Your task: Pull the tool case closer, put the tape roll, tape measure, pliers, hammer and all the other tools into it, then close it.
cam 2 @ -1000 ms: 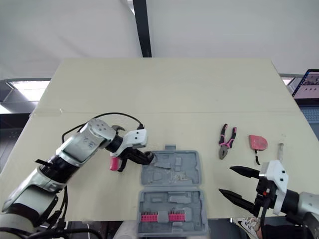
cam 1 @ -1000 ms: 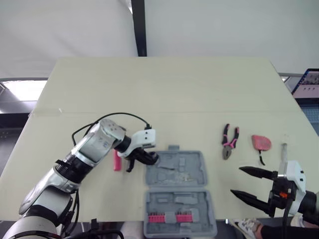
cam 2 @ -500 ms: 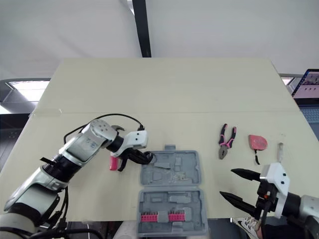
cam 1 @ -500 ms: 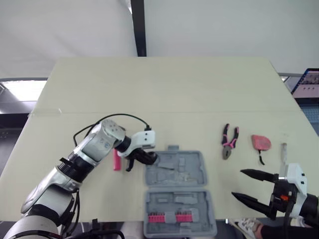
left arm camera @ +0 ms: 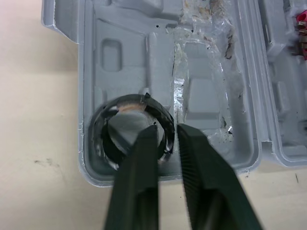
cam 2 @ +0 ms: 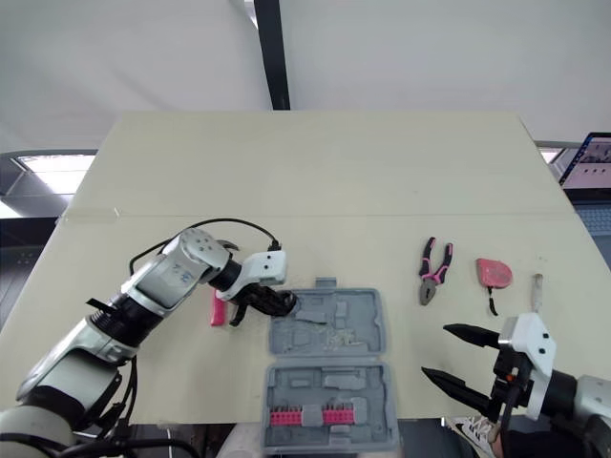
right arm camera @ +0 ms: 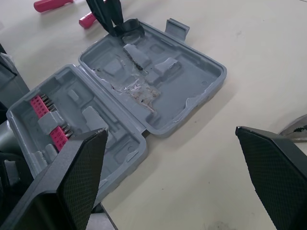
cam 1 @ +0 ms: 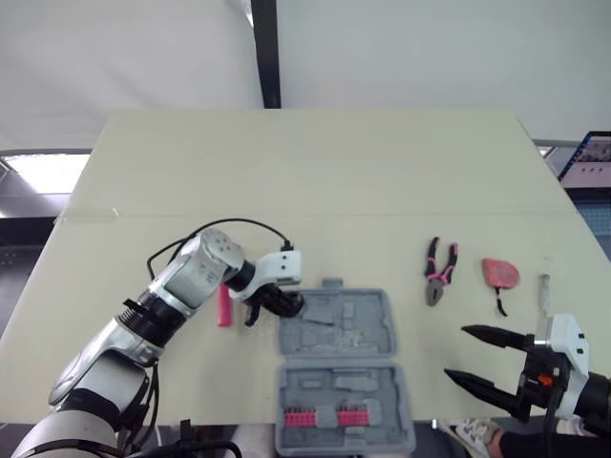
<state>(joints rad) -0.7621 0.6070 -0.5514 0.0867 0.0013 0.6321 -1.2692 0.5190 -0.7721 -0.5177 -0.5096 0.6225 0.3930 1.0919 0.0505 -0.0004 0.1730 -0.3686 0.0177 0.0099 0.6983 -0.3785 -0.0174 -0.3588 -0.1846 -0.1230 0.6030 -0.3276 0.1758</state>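
The grey tool case [cam 1: 361, 322] lies open at the table's front middle, with pink bits [cam 1: 325, 417] in its near half. My left gripper [left arm camera: 167, 136] is over the case's far left corner, shut on the wall of the black tape roll [left arm camera: 101, 143], which rests in a recess there. A pink-handled tool [cam 1: 223, 305] lies just left of the case. To the right of the case lie the pliers [cam 1: 438, 272], the pink tape measure [cam 1: 500, 273] and a grey tool [cam 1: 544, 286]. My right gripper [cam 1: 456, 353] hangs open at the front right, holding nothing.
The far half of the cream table [cam 1: 315, 162] is bare. A laptop screen [cam 1: 592, 157] stands off the right edge, and a dark post [cam 1: 265, 52] rises behind the table. The case's near half reaches the front edge.
My right gripper has stayed in place. The left arm's elbow has swung slightly right while its gripper stays at the case's corner with the tape roll.
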